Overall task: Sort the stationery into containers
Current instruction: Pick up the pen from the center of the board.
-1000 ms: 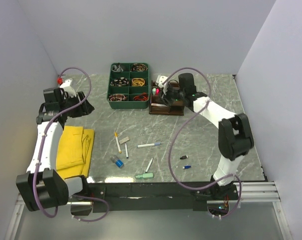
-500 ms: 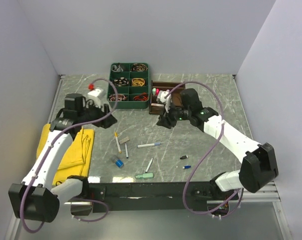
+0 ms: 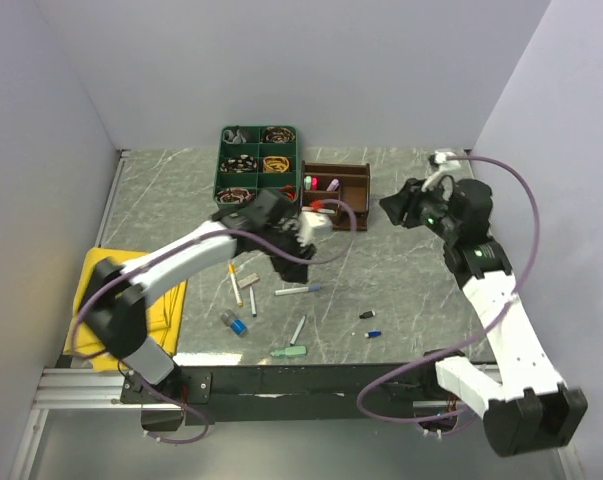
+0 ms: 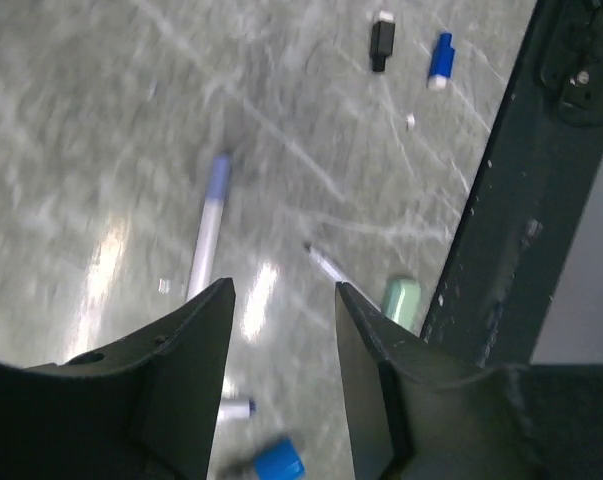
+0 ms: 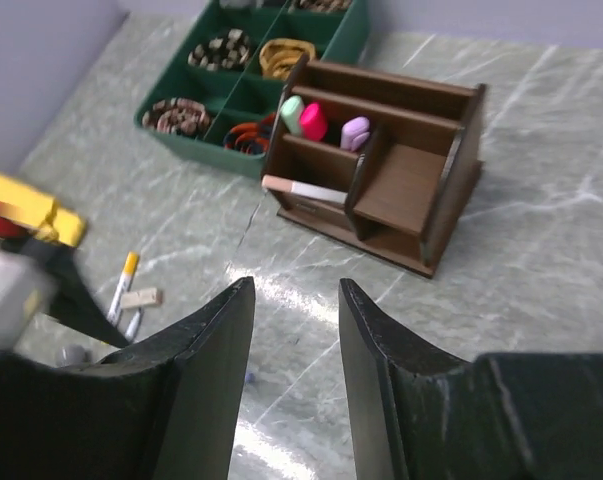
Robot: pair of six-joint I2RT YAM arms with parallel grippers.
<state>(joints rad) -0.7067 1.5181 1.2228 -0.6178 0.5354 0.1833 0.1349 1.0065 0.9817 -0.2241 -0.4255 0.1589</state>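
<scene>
Your L gripper [image 4: 281, 295] hangs over mid-table [image 3: 411, 270], fingers spread, nothing btwn them. The blue-tip pen [image 4: 209, 230] lies flat below it, at approx 6 o'clock from the organiser [image 3: 336, 195]. Your R gripper [image 5: 291, 290] sits in the air at 3 o'clock of the organiser, apart from it, also spread and empty.

Inside the organiser: three highlighters [image 5: 313, 120] upright in a rear slot, and a white pen [image 5: 303, 190] lying across the front-left slot.

Loose on the table, top view:
- green highlighter at 6 o'clock of the blue-tip pen, by the near edge
- cap [image 3: 239, 326] at 8 o'clock
- two small bits [image 3: 366, 315] at 4 o'clock
- yellow-tip marker [image 3: 234, 283] at 9 o'clock

The green tray [image 3: 258, 170] stands just beside the organiser, at its 9 o'clock.
</scene>
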